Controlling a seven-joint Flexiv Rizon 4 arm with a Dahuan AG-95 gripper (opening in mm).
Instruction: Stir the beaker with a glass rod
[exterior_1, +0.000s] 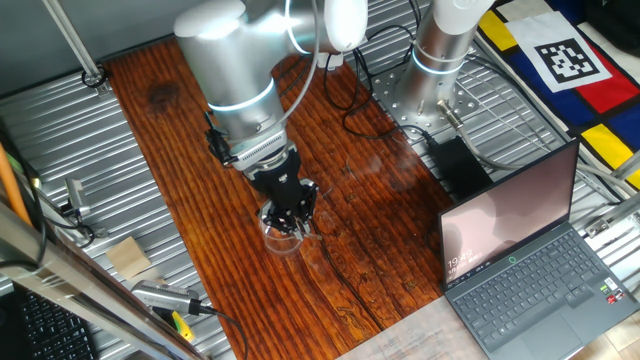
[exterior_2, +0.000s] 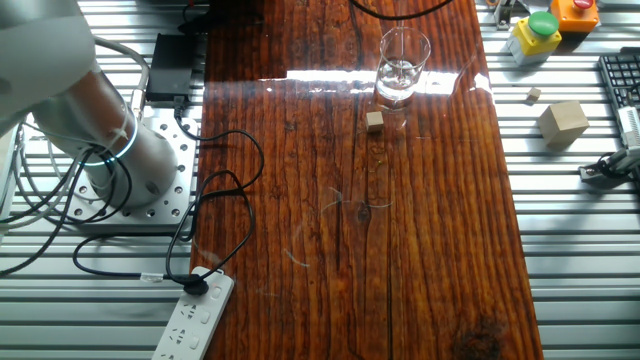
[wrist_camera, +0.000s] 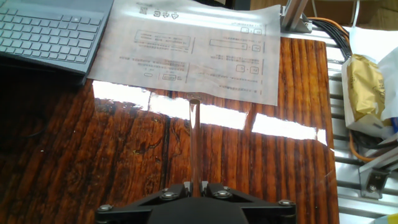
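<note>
One fixed view, left to right: a tan block (exterior_1: 128, 257) lies on the metal slats beside the wooden table (exterior_1: 180, 120). Near the table's middle my claw (exterior_1: 291, 218) points down over the beaker (exterior_1: 283, 240), its fingertips well above the rim. They do not reach inside. An open laptop (exterior_1: 530, 265) stands at the right.

The other fixed view, left to right: my arm's base (exterior_2: 110, 150) is bolted to a plate off the table, with a white power strip (exterior_2: 195, 315) in front of it. On the wood a small tan cube (exterior_2: 375, 121) lies just beside the upright beaker (exterior_2: 402, 65), slightly to its left. The larger tan block (exterior_2: 562, 122) sits well apart on the slats to the right. My claw is outside this view, and no rod can be made out here.

Hand view, left to right: the laptop (wrist_camera: 50, 31) fills the upper left corner, with a printed sheet (wrist_camera: 193, 43) next to it on the table. My claw (wrist_camera: 196, 186) is narrow, its fingers (wrist_camera: 217, 188) pinching the glass rod (wrist_camera: 194, 140), which runs straight out from them over bare wood. The beaker does not show here.
</note>
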